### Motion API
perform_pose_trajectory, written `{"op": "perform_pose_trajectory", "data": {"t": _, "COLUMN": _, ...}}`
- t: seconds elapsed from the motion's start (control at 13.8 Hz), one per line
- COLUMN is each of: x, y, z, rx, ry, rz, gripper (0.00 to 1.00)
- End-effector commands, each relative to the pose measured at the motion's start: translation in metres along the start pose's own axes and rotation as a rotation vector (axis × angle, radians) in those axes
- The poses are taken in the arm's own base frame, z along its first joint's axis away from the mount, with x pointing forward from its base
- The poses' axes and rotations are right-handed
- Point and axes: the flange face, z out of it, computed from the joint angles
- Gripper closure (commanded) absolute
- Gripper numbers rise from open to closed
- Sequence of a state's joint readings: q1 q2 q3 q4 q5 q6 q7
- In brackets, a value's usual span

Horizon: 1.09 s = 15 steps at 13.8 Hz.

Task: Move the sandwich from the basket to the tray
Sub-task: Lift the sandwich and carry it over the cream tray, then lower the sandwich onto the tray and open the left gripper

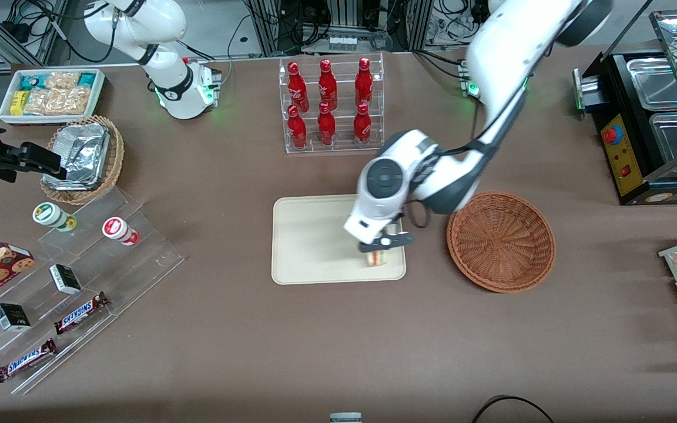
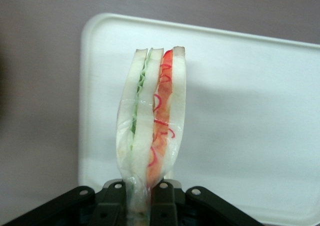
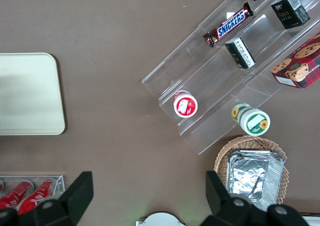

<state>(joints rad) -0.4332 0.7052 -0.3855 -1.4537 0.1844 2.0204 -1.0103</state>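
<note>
My left gripper (image 1: 381, 249) hangs over the cream-white tray (image 1: 306, 241), near the tray's edge closest to the basket. It is shut on the sandwich (image 2: 151, 126), a wrapped wedge of white bread with green and red filling, pinched at its narrow end between the black fingers (image 2: 114, 206). From the front, the sandwich (image 1: 375, 257) peeks out under the gripper, just above the tray surface (image 2: 250, 110). The reddish-brown wicker basket (image 1: 500, 241) stands beside the tray toward the working arm's end, with nothing inside.
A clear rack of red bottles (image 1: 331, 104) stands farther from the front camera than the tray. Toward the parked arm's end are a foil-lined basket (image 1: 84, 155), a snack box (image 1: 52, 94) and acrylic steps with candy bars (image 1: 80, 313). A black food warmer (image 1: 650, 123) sits toward the working arm's end.
</note>
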Motion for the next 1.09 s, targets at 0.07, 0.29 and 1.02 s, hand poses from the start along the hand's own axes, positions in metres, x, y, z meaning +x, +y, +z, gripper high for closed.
{"op": "perform_pose_trajectory", "data": {"t": 0.07, "x": -0.007, "y": 0.052, "z": 0.019, "rx": -0.017, "ry": 0.014, "rz": -0.034, "gripper": 1.0}}
{"op": "perform_pose_trajectory", "data": {"t": 0.29, "x": -0.018, "y": 0.069, "z": 0.021, "rx": -0.001, "ry": 0.008, "rz": -0.038, "gripper": 1.0}}
{"op": "perform_pose_trajectory", "data": {"t": 1.02, "x": -0.009, "y": 0.067, "z": 0.042, "rx": 0.024, "ry": 0.046, "rz": -0.04, "gripper": 1.0}}
